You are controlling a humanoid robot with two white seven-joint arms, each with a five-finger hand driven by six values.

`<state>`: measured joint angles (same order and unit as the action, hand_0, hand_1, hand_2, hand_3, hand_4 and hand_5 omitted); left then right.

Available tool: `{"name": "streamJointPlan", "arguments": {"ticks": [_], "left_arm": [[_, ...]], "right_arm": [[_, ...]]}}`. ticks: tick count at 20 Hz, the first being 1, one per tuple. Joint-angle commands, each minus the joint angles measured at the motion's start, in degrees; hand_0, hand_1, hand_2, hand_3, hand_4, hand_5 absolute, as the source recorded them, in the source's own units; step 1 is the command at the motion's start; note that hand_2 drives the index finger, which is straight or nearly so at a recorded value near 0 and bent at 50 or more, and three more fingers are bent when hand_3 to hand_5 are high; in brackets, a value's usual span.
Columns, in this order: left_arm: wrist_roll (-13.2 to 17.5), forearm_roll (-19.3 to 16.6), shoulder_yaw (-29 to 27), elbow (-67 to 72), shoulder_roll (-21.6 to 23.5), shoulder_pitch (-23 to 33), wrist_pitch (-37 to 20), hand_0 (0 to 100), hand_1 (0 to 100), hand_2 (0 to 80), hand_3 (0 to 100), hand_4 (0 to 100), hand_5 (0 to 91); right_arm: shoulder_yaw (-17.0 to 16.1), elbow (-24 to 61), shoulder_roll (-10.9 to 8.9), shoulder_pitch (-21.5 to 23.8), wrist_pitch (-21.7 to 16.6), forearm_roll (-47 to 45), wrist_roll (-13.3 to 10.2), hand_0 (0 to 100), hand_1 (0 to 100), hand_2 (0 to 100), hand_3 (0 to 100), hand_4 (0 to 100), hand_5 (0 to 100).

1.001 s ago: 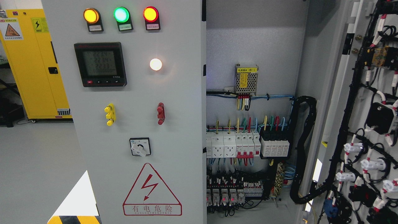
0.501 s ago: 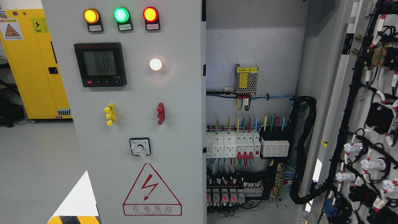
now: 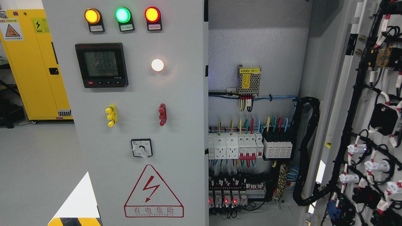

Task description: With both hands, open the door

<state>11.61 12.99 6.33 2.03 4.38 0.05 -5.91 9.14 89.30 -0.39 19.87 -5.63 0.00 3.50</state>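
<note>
Bg: smooth grey floor (image 3: 34, 163), evenly lit, faint sheen. Yellow storage cabinet (image 3: 34, 66) at far left with hazard stickers on its doors and a black latch, standing on the floor. Dark furniture (image 3: 8, 110) just left of it, mostly cut off

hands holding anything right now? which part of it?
Cannot be told: neither hand shows in the head view. The right door stands swung open with no hand on it in frame; the left door looks shut, also untouched.

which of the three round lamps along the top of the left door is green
The middle lamp is green; the left one glows amber and the right one has a red rim.
</note>
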Motion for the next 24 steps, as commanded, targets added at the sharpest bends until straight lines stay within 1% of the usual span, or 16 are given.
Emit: {"name": "streamJointPlan", "arguments": {"ticks": [1, 6, 9, 11, 12, 13, 15, 17, 20, 21, 22, 23, 24], "left_arm": [[0.2, 0.3, -0.3, 0.6, -0.3, 1.4, -0.2, 0, 0, 0.0, 0, 0, 0.0], [0.1, 0.2, -0.3, 0.6, -0.5, 1.3, -0.2, 0, 0, 0.0, 0, 0, 0.0], [0.2, 0.2, -0.3, 0.6, -0.5, 1.1, -0.2, 0, 0, 0.0, 0, 0, 0.0], [0.2, -0.1, -0.1, 0.6, -0.6, 1.1, -0.2, 0, 0, 0.0, 0, 0, 0.0], [0.1, -0.2, 0.0, 0.6, -0.9, 1.1, -0.2, 0, 0, 0.0, 0, 0, 0.0], [0.1, -0.2, 0.1, 0.5, -1.4, 1.0, -0.2, 0, 0, 0.0, 0, 0, 0.0], [0.1, -0.2, 0.2, 0.6, -1.5, 0.9, -0.1, 0, 0, 0.0, 0, 0, 0.0], [0.1, -0.3, 0.2, 0.6, -1.5, 0.7, 0.0, 0, 0, 0.0, 0, 0, 0.0], [0.0, -0.3, 0.1, 0.7, -1.5, 0.2, 0.4, 0, 0, 0.0, 0, 0, 0.0], [0.0, -0.3, 0.1, 0.6, -1.5, 0.1, 0.4, 0, 0, 0.0, 0, 0, 0.0], [0.0, -0.3, 0.1, 0.6, -1.5, 0.0, 0.4, 0, 0, 0.0, 0, 0, 0.0], [0.0, -0.3, 0.1, 0.6, -1.5, 0.0, 0.5, 0, 0, 0.0, 0, 0, 0.0], [0.0, -0.3, 0.1, 0.7, -1.5, -0.1, 0.4, 0, 0, 0.0, 0, 0, 0.0]], "right_arm": [[5.3, 30.6, -0.58, -7.1, -5.3, 0.2, -0.2, 22, 1, 0, 0, 0, 0], [5.2, 30.6, 0.30, -14.7, -6.1, 0.1, -0.2, 22, 1, 0, 0, 0, 0], [5.2, 30.6, 2.14, -19.7, -6.0, 0.1, -0.6, 21, 1, 0, 0, 0, 0], [5.3, 30.4, 3.11, -22.5, -5.1, 0.0, -0.7, 21, 1, 0, 0, 0, 0], [5.4, 30.4, 3.37, -23.8, -4.2, 0.0, -0.7, 22, 1, 0, 0, 0, 0], [5.6, 30.3, 3.55, -25.1, -1.9, -0.1, -0.7, 22, 1, 0, 0, 0, 0], [5.7, 30.1, 3.99, -27.4, 3.8, -0.2, -0.6, 22, 1, 0, 0, 0, 0], [5.8, 27.9, 4.69, -30.5, 7.9, -0.2, -0.3, 22, 1, 0, 0, 0, 0], [5.1, 22.8, 5.22, -36.7, 11.0, 0.0, -0.4, 22, 1, 0, 0, 0, 0], [5.1, 20.1, 5.22, -38.1, 12.9, -0.1, -0.3, 22, 1, 0, 0, 0, 0], [5.2, 18.0, 5.22, -39.1, 14.1, -0.1, -0.3, 21, 1, 0, 0, 0, 0], [5.2, 16.6, 5.31, -40.2, 14.3, -0.2, -0.3, 22, 1, 0, 0, 0, 0], [5.2, 14.9, 5.92, -42.2, 14.5, -0.1, -0.3, 22, 1, 0, 0, 0, 0]]}}
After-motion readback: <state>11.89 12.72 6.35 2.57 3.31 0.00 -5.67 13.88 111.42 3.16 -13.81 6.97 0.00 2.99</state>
